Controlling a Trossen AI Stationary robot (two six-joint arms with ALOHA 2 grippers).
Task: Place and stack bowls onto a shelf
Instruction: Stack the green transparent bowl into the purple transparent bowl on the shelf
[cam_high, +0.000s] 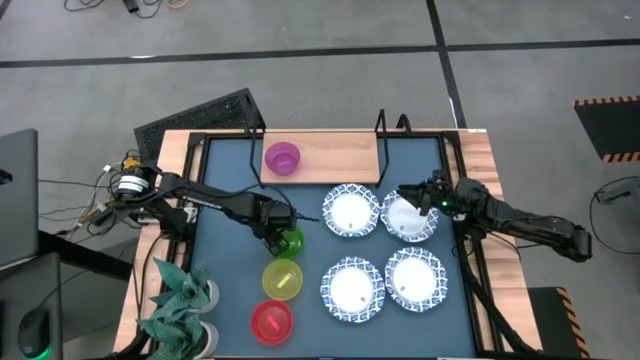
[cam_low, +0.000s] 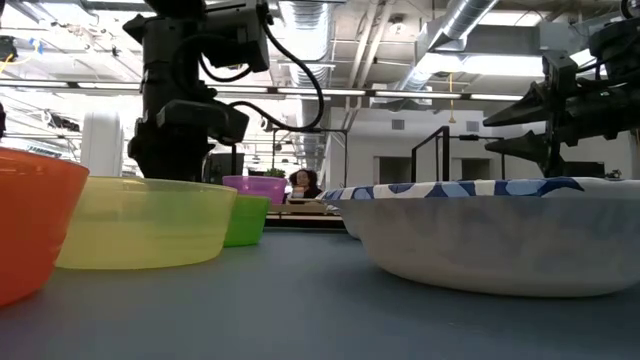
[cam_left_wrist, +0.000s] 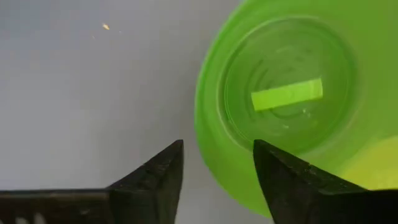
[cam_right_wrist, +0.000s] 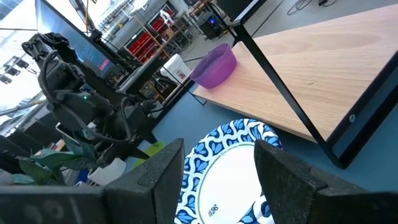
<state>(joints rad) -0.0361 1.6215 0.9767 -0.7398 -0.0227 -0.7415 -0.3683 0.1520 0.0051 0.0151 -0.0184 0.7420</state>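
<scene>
The left gripper (cam_high: 277, 238) hangs over the green bowl (cam_high: 290, 242), fingers apart and straddling its rim, holding nothing. The yellow bowl (cam_high: 282, 279) and red bowl (cam_high: 271, 320) sit in line with it. The purple bowl (cam_high: 282, 158) stands on the shelf (cam_high: 330, 160). The right gripper (cam_high: 412, 196), fingers spread and empty, hovers over the white patterned bowl (cam_high: 410, 217) nearest the shelf's right end. Only the low view shows a person (cam_low: 300, 182) beyond the table.
</scene>
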